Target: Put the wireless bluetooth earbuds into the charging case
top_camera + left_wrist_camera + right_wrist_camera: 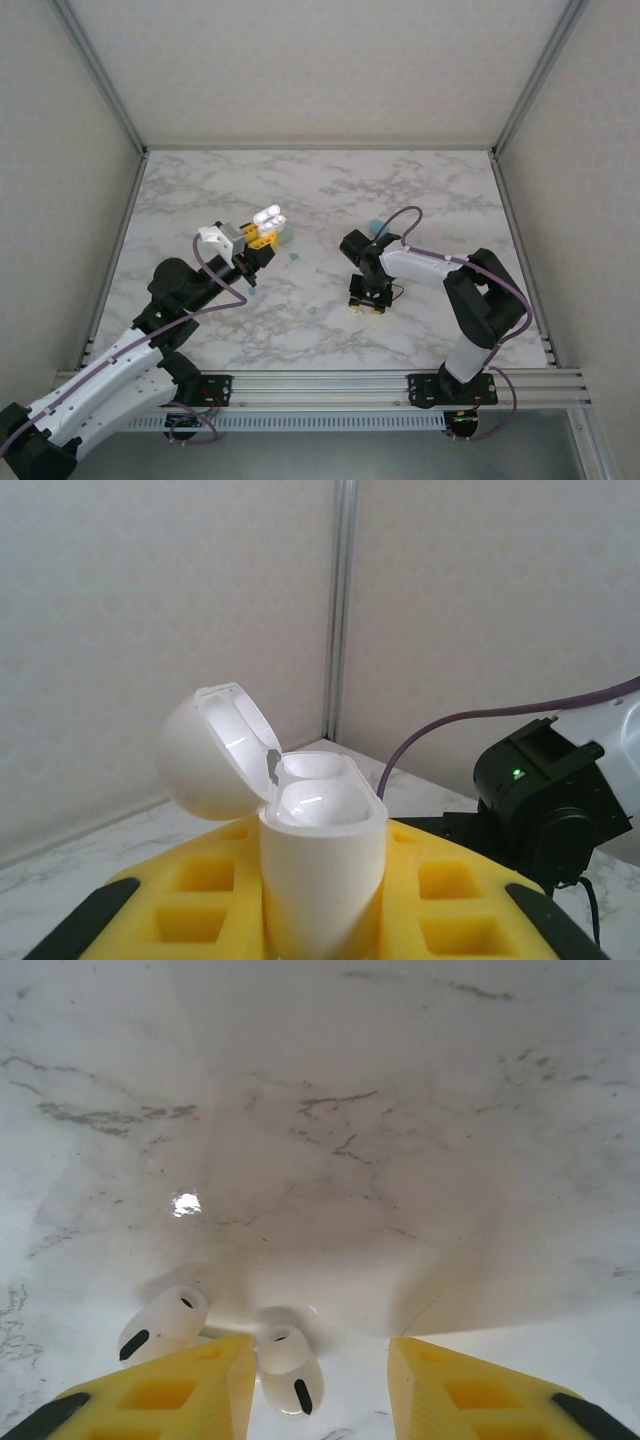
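1. The left hand (258, 240) clamps the white charging case (320, 860) upright between its yellow fingers, with the lid (215, 750) tipped open.
2. The right hand (318, 1375) is open, low over the marble surface (400, 1160).
3. One white earbud (288, 1368) lies between its fingers, against one of them. A second earbud (160, 1325) lies just outside that same finger.

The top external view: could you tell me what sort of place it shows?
Probably a robot test cell: a marble-patterned table, walls in aluminium framing, and a rail carrying two arms.
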Robot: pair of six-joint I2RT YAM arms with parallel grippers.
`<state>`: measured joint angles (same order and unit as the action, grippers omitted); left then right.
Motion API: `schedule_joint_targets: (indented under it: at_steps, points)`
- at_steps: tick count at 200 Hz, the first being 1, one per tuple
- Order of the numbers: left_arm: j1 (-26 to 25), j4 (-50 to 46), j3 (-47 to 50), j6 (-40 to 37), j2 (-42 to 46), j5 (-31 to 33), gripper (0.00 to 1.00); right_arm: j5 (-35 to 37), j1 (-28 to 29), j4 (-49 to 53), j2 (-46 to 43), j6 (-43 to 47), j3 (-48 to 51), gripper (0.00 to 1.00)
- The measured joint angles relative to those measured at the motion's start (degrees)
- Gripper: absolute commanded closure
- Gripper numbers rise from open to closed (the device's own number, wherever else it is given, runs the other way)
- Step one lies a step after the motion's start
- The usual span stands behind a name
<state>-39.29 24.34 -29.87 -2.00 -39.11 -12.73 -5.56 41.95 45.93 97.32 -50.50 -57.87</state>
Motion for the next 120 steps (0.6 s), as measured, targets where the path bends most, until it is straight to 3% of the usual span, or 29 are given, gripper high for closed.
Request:
schedule_joint_targets:
  at_steps: [56, 120]
  points:
    - [0.0, 0.0, 0.0, 0.0, -0.4, 0.0, 0.90, 0.4, 0.0, 0.7, 0.0, 0.3, -0.2, 0.56]
    - [0.0, -0.2, 0.0, 0.0, -0.8, 0.0, 0.90, -0.2, 0.3, 0.0, 0.0, 0.1, -0.3, 0.64]
